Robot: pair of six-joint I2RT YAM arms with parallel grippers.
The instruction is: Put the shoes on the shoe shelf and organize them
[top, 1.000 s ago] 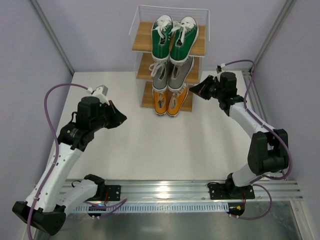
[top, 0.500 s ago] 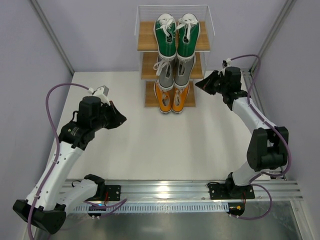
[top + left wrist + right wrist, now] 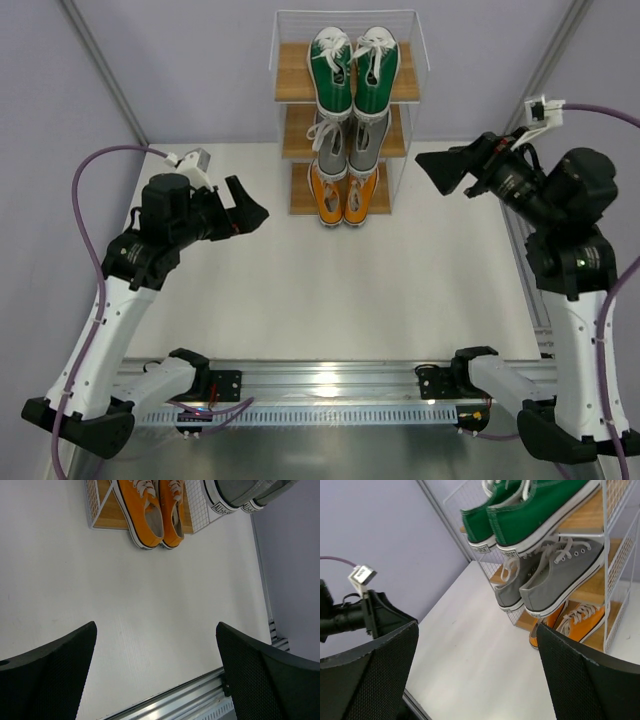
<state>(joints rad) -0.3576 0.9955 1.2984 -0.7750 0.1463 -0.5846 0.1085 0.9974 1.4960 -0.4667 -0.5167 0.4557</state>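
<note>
The shoe shelf (image 3: 290, 75) stands at the back of the table with all the shoes on it, heels toward me. The green pair (image 3: 352, 75) fills the top board, the grey pair (image 3: 348, 145) the middle and the orange pair (image 3: 344, 195) the bottom. My left gripper (image 3: 250, 203) hovers open and empty to the shelf's front left. My right gripper (image 3: 432, 170) hangs open and empty to its right, clear of the frame. The left wrist view has the orange pair (image 3: 152, 515) beyond my open left gripper (image 3: 155, 625). The right wrist view has the green (image 3: 530, 505), grey (image 3: 555, 577) and orange (image 3: 575, 620) shoes past my open right gripper (image 3: 477, 626).
An aluminium rail (image 3: 330, 380) carrying both arm bases runs along the near edge. Lilac walls close in the back and sides, with slanted frame posts (image 3: 105, 75) in the corners. Purple cables (image 3: 95, 200) loop off each arm.
Both grippers went from shut to open. The right arm pulled back from the shelf, rightward and upward. The shelf, skewed a second ago, now stands square.
</note>
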